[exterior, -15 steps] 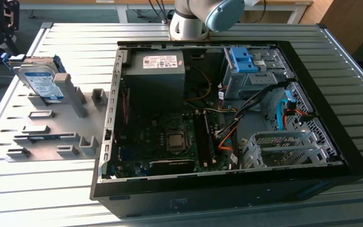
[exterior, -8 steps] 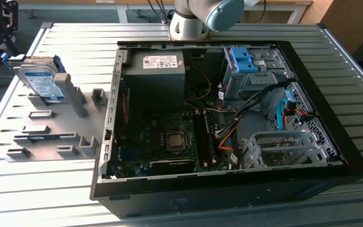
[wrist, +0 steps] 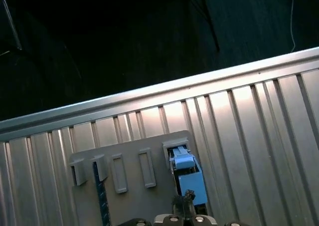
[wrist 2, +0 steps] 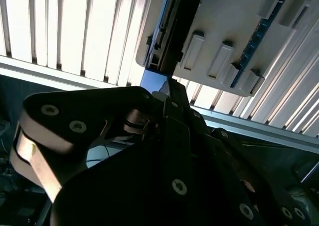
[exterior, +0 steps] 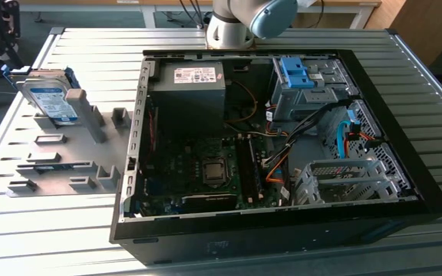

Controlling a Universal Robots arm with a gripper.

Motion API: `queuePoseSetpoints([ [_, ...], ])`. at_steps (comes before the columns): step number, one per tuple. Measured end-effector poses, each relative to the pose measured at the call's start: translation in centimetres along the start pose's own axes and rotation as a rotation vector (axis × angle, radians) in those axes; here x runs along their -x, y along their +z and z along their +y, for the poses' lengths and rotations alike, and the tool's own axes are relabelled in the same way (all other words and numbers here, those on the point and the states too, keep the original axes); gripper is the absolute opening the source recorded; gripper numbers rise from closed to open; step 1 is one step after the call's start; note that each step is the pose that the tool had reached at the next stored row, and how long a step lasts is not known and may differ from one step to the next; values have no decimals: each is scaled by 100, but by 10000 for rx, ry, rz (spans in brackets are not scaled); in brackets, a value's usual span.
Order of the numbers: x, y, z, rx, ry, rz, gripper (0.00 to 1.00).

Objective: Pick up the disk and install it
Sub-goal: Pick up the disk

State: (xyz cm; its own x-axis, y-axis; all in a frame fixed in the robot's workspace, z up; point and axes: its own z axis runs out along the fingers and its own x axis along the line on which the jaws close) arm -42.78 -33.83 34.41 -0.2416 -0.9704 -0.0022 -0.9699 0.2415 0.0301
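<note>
Exterior view, upper left of frame: the disk (exterior: 50, 100), a flat silver hard drive with a white-and-blue label and a blue plastic frame round its edges, stands upright on edge in a slot of a grey plastic fixture plate (exterior: 83, 155). The plate lies on the ribbed aluminium table (exterior: 90, 52). Lower left, on the same plate, a thin dark-blue strip (exterior: 48, 167) sits on edge between low holder blocks. Centre of frame: an open black computer case (exterior: 282, 244) lies on its side just beside the plate. A large grey power-supply box (exterior: 190, 95) sits in the case's upper left corner, with a dark motherboard (exterior: 198, 167) below it. Top centre, behind the case, I see the arm's grey base (exterior: 232, 29) with a pale blue joint cap. Upper right, inside the case: a blue plastic bracket (exterior: 294, 72) on a metal bay. Lower right: a silver perforated drive cage (exterior: 344, 181). The disk sits on the plate, outside the case. In the first wrist view the black gripper (wrist: 184, 201) is just beside the blue frame end of the disk (wrist: 188, 173), which is seated in its slot; I cannot tell if they touch. In the second wrist view the gripper (wrist 2: 167, 89) points at the disk's dark connector edge (wrist 2: 172, 26). The gripper is closed.
</note>
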Motion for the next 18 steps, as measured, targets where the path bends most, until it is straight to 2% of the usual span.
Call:
queuePoseSetpoints([
  [4,24,13,100,-37,-12,-15,11],
  [5,42,16,114,-43,-12,-18,16],
  [6,57,19,118,-44,-23,-17,16],
  [8,63,25,120,-44,-221,-12,30],
  [13,64,39,120,-39,-1035,12,30],
  [15,64,45,119,-42,-1051,22,31],
  [16,64,48,119,-43,-1052,27,37],
  [18,65,59,120,-55,-1051,29,38],
])
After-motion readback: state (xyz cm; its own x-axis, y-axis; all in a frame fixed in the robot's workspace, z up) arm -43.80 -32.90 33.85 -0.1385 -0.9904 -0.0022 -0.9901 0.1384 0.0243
